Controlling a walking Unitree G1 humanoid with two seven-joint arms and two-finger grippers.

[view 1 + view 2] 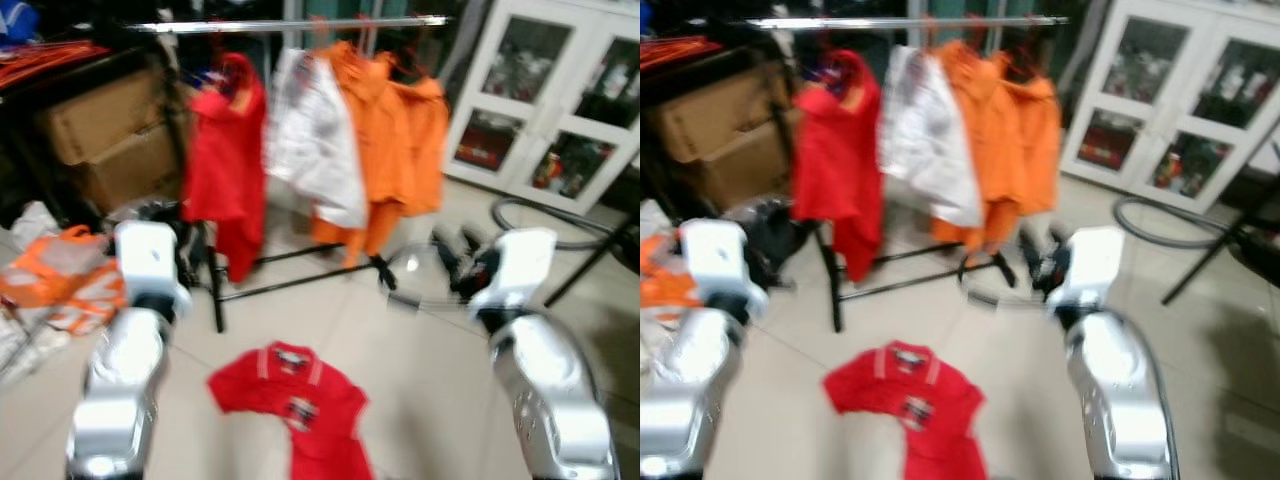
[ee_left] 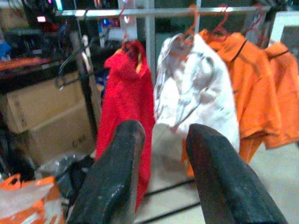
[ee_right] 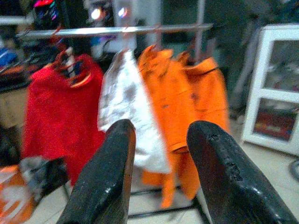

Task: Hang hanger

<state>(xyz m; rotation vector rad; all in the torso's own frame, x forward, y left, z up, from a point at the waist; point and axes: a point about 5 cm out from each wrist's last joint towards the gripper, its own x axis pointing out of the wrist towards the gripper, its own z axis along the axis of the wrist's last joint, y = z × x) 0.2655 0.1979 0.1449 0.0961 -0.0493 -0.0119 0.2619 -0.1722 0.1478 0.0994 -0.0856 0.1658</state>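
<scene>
The robot faces a clothes rail [image 1: 290, 24] with both arms raised level toward it, a posture that reads as approach rather than work. The left claw [image 2: 161, 140] points at the rail with its two black fingers spread apart and nothing between them. The right claw [image 3: 159, 140] is likewise parted and empty, aimed at the orange shirts [image 3: 187, 102].

The garments sit on the rail because that is where the hangers belong: a red shirt [image 1: 225, 165] toward the robot's left, a white shirt [image 1: 315, 140] in the middle, the orange ones on the right, each hung by a hook over the bar. A black hanger [image 2: 77, 60] with no garment on it dangles from the rail's left end; this may be the task's object, though that is a guess. A red polo shirt [image 1: 295, 400] lies flat on the tiled floor between the arms, just short of the rack's base.

Much is hard to read. The head views are blurred, probably from walking. A pale curved outline near the right claw cannot be identified. Cardboard boxes [image 1: 110, 140] are partly in shadow. The contents of the white cabinet [image 1: 545, 100] are indistinct.
</scene>
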